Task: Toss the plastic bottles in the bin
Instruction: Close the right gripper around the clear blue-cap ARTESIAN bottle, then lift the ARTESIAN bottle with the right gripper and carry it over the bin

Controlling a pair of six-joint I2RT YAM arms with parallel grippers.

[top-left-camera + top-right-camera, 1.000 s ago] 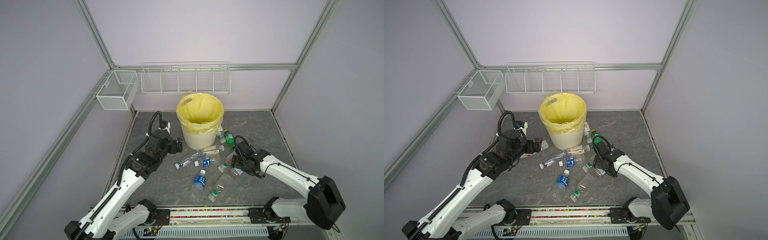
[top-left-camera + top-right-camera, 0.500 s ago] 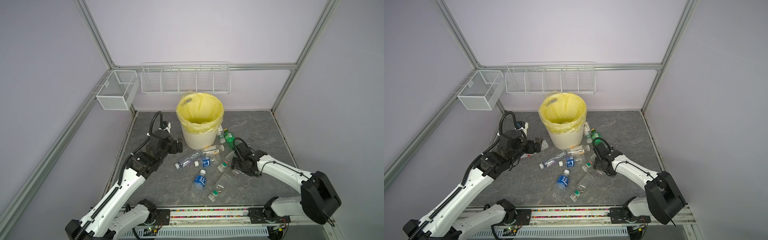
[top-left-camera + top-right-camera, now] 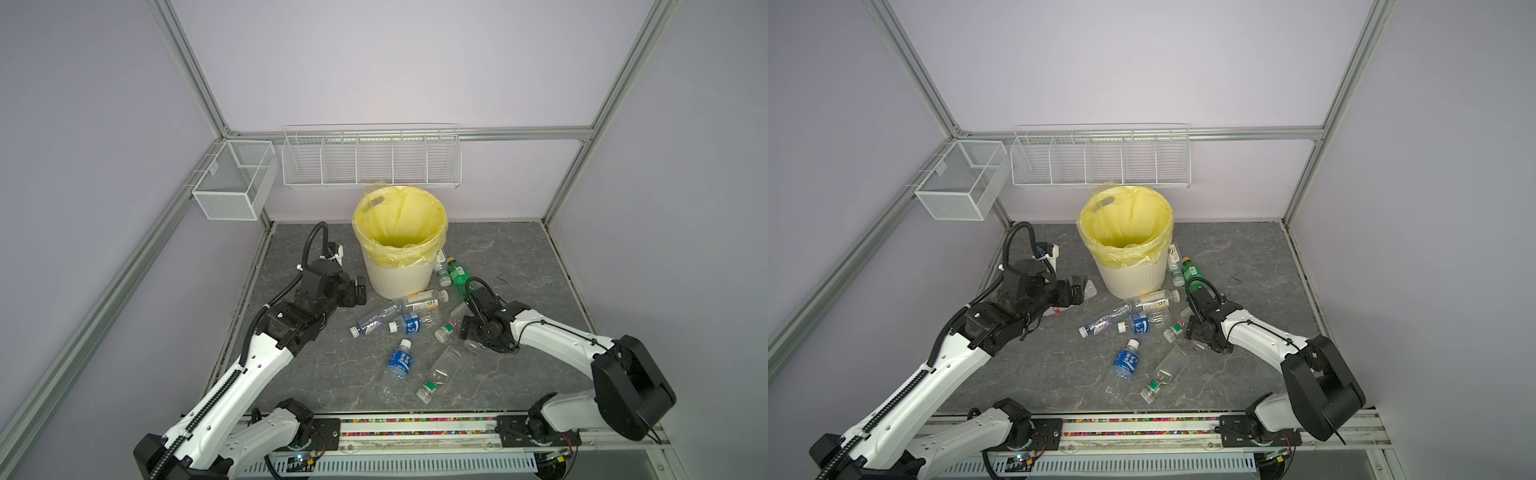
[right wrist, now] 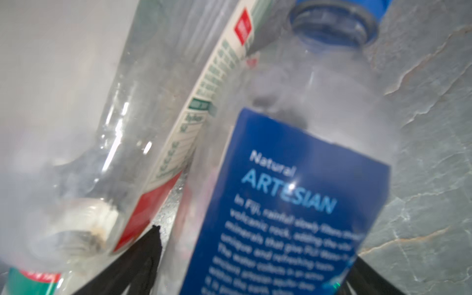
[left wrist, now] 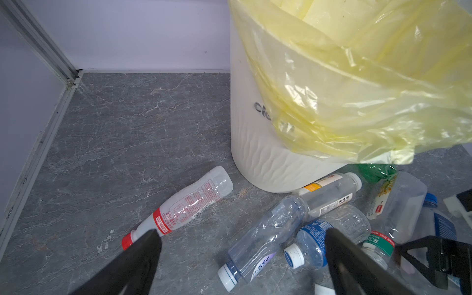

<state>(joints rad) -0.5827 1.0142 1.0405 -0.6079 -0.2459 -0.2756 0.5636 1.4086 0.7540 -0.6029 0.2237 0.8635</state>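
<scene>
Both sets of jaws are open. Blue-label bottle (image 4: 293, 191) sits between the right jaws, red-cap bottle (image 5: 191, 201) just ahead of the left jaws, bin (image 3: 395, 278) beyond. Grabbing stage, I'd say; next: squeeze, lift, drop in.

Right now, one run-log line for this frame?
left gripper: open, empty, near red-capped bottle | right gripper: open, astride blue-label bottle | bin: upright | other bottles: on floor

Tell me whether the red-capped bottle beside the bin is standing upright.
No, in the left wrist view the red-capped bottle lies flat on its side next to the bin.
</scene>
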